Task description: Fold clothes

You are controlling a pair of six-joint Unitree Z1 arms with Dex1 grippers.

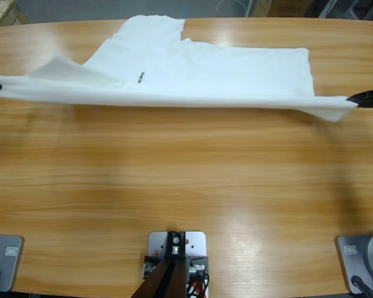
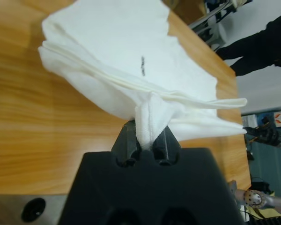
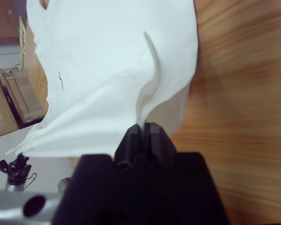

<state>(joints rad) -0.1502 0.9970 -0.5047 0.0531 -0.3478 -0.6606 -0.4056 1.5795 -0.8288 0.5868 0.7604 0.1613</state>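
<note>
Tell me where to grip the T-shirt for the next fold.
Probably the near edge's two end corners, each from its own side. That edge of the T-shirt stretches taut across the table, and the left gripper and right gripper are shut on those corners.

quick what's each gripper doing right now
Left gripper: shut on a bunched edge of the white T-shirt.
Right gripper: shut on the T-shirt's other end.
</note>
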